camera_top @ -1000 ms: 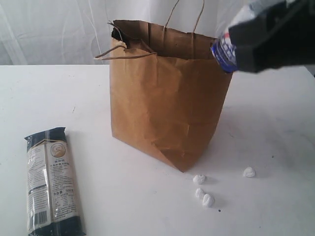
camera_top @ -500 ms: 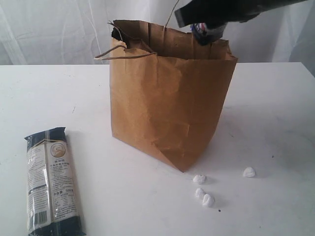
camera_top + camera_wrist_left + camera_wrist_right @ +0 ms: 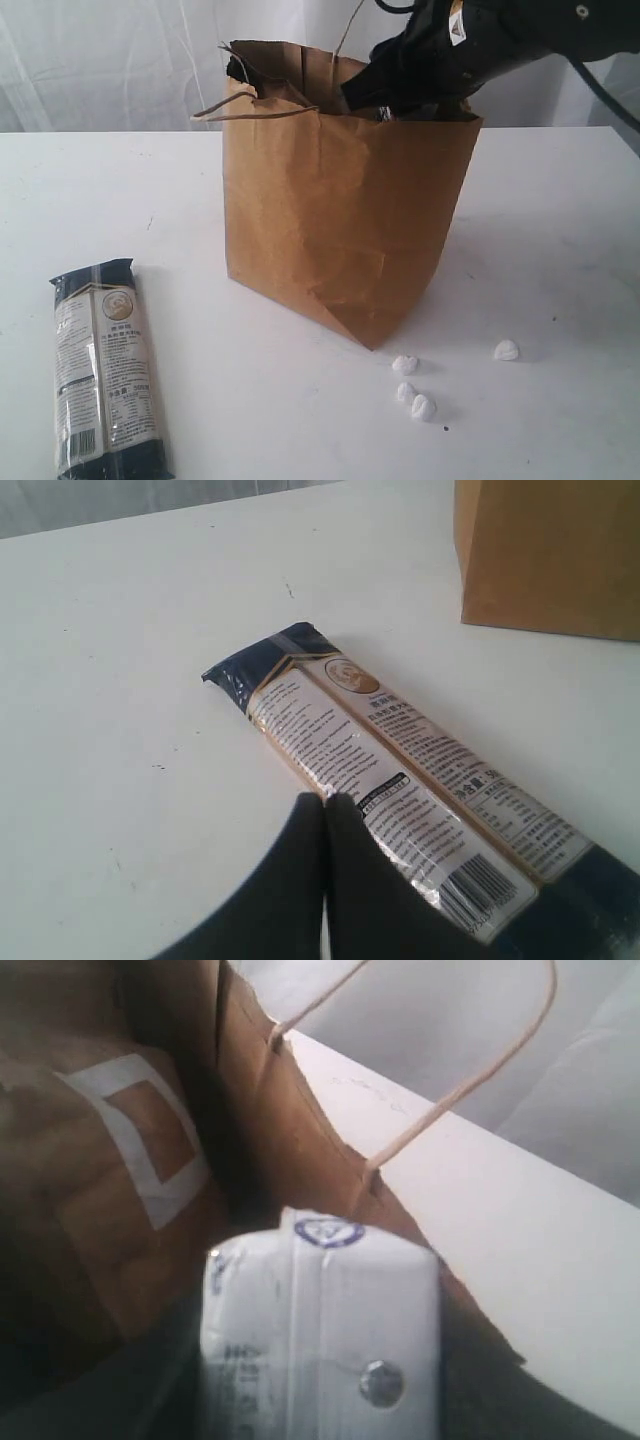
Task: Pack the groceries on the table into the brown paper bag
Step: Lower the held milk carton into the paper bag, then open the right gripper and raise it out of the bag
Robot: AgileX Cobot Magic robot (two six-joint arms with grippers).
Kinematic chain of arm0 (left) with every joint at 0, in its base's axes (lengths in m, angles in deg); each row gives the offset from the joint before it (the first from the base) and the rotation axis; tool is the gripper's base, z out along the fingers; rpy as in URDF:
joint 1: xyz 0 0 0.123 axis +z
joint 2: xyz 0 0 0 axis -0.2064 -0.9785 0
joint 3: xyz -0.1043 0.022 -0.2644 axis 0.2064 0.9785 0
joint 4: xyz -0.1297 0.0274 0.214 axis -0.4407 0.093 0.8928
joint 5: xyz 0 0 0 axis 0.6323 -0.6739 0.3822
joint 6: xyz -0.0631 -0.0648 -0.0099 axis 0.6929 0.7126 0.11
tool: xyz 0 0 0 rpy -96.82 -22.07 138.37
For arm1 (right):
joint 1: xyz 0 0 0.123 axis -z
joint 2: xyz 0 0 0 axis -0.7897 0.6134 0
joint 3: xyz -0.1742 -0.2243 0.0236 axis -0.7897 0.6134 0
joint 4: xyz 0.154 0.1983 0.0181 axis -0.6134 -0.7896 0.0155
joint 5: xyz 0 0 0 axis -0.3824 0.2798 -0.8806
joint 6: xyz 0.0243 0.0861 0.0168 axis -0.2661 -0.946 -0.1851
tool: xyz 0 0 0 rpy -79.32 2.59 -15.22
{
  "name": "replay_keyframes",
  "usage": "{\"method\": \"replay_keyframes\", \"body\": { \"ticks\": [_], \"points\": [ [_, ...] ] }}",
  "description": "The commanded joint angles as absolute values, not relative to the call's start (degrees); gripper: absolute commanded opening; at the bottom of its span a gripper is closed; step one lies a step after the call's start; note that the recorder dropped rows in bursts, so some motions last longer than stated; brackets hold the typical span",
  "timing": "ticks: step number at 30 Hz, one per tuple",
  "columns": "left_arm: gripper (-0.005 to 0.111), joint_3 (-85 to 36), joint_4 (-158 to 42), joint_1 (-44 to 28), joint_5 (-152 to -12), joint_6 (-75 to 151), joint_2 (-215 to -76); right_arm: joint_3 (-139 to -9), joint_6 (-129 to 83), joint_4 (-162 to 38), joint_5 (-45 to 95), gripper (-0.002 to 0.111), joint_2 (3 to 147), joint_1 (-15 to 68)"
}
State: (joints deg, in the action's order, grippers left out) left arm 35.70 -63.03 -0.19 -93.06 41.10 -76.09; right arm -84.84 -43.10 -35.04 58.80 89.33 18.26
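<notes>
Far left: the long dark-blue noodle packet (image 3: 108, 368) lies flat on the table (image 3: 250, 440), label side up and well apart from the bag. In the left wrist view the left gripper (image 3: 325, 802) hangs over the packet's barcode end with its two dark fingers pressed together and nothing between them; they do not touch the film. The packet probably handles as a long, fairly stiff bundle in glossy, slippery wrap, with brittle contents that would snap if bent. A hold across its narrow width near mid-length should keep it from drooping or sliding out. Centre: the brown paper bag (image 3: 340, 220) stands upright with its mouth open and one paper-cord handle standing up, the other drooping. Its crinkled walls look soft and light, so a push on the rim could fold or tip it. Upper right: the right gripper (image 3: 385, 102) reaches down into the bag's mouth. The right wrist view shows it clamped on the small white-blue carton (image 3: 320, 1345), which hangs just inside the rim above the bag's dim interior. The carton appears light, with thin card sides that would dent under a hard squeeze; it seems best held by its flat faces. Lower right: a few white crumbs (image 3: 415, 398) lie on the table near the bag's front corner.
</notes>
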Motion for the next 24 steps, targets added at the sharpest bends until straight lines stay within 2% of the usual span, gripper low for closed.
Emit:
{"method": "replay_keyframes", "body": {
  "ticks": [1, 6, 8, 24],
  "points": [
    [0.0, 35.94, -63.37, -0.11, -93.05, 40.91, -75.83, -85.51, -42.82, -39.86, 58.21, 0.017, 88.97, 18.62],
    [0.0, 35.94, -63.37, -0.11, -93.05, 40.91, -75.83, -85.51, -42.82, -40.56, 60.38, 0.056, 88.97, 18.62],
    [0.0, 35.94, -63.37, -0.11, -93.05, 40.91, -75.83, -85.51, -42.82, -40.51, 61.04, 0.065, 88.97, 18.62],
    [0.0, 35.94, -63.37, -0.11, -93.05, 40.91, -75.83, -85.51, -42.92, -40.51, 61.52, 0.066, 85.81, 18.62]
  ]
}}
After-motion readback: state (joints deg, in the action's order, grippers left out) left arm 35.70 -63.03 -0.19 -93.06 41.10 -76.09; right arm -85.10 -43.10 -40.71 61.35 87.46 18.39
